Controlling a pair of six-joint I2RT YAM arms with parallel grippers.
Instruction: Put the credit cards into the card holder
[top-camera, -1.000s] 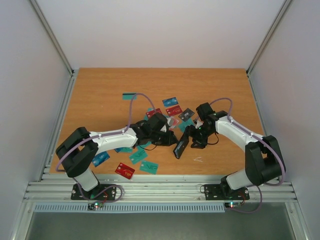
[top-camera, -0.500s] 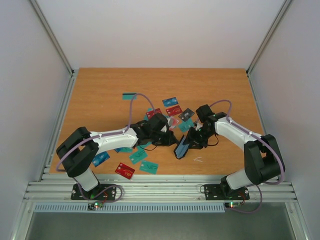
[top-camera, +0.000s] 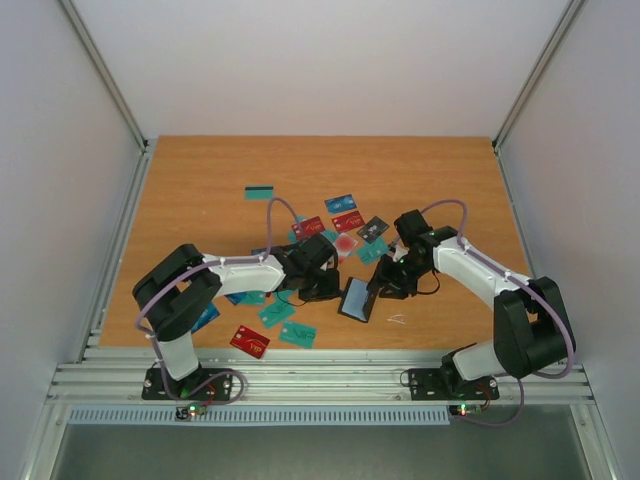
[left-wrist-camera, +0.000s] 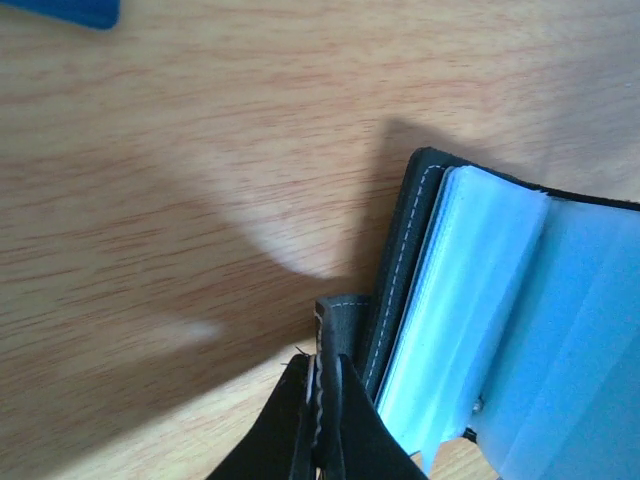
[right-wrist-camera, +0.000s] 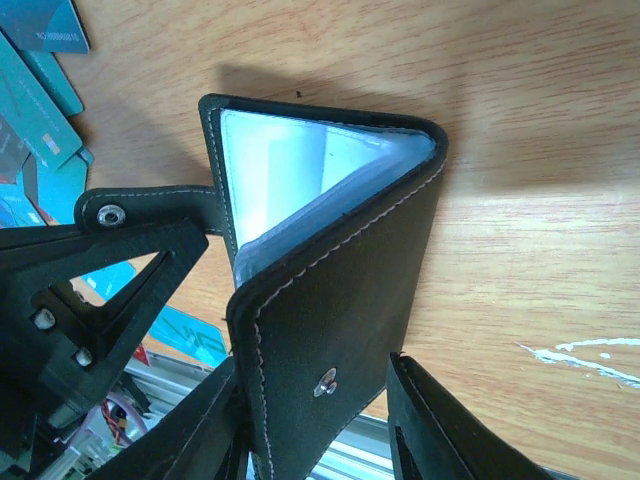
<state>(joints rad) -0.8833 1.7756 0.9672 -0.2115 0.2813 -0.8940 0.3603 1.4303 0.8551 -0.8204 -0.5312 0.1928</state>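
- Step in hand: opening the card holder (top-camera: 357, 299) — left gripper (left-wrist-camera: 325, 430) pinched shut on its snap strap (left-wrist-camera: 335, 320), right gripper (right-wrist-camera: 320, 440) clamped on the cover (right-wrist-camera: 330, 310).
- Next, as I judge it: keep the pockets spread, free one gripper — fetch credit cards (top-camera: 297, 333).

A wooden table (top-camera: 200, 190) with a warm orange-brown grain fills the middle of the enclosure, shut in by a plain pale back wall (top-camera: 320, 60), a left wall (top-camera: 50, 200) and a right wall (top-camera: 590, 150). Slanting metal posts (top-camera: 105, 75) run up the two far corners. Along the near edge lie silver grooved rails (top-camera: 330, 378), then a pale ribbed strip (top-camera: 320, 414) and a dull grey surface (top-camera: 320, 455) below, all under soft, even light that casts blurred shadows on the wood.
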